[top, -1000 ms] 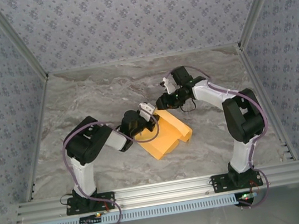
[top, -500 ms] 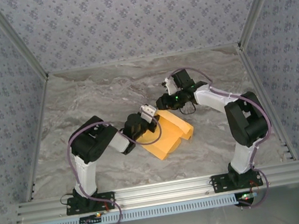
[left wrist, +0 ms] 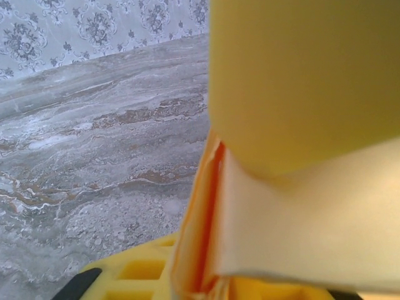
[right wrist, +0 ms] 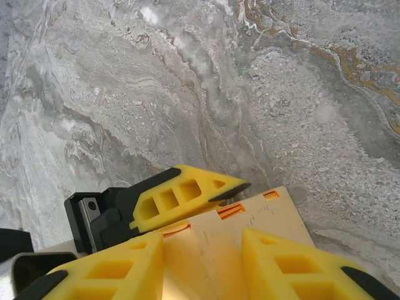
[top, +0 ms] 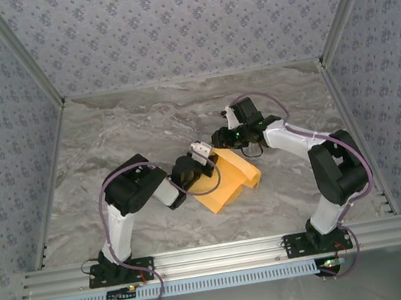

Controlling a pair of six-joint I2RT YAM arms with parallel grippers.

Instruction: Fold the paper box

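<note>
1. The yellow-orange creased paperboard box (top: 229, 179) lies on the grey marbled tabletop (top: 124, 146). It is just off the middle of the table toward 5 o'clock, partly folded, with a stepped notch on its 3 o'clock side.
2. The left gripper (top: 203, 154) comes in from 8 o'clock and meets the box at its 10 o'clock edge.
3. In the left wrist view, a pale panel of the box (left wrist: 312, 231) with an orange raw edge runs between the two yellow fingers. The blurred upper finger (left wrist: 300, 81) lies over the panel and the lower finger (left wrist: 134, 272) sits below it at 7 o'clock.
4. The paperboard sits inside the left jaws, but I cannot tell whether they are clenched on it or already slack.
5. The right gripper (top: 220, 138) reaches in from 3 o'clock and hangs at the box's 12 o'clock corner, close to the left gripper.
6. In the right wrist view the right gripper (right wrist: 206, 240) has its fingers parted. A flat cream panel of the box (right wrist: 219, 250) with small orange slots shows in the gap and carries on past the right-hand finger.
7. The right jaws are released and clamp nothing. Whether the fingertips touch the panel cannot be told.
8. One yellow finger of the left gripper (right wrist: 187, 195), on its black mount, lies at the panel's 10 o'clock edge.
9. Blue-grey patterned walls (top: 181, 17) enclose the table on three sides.
</note>
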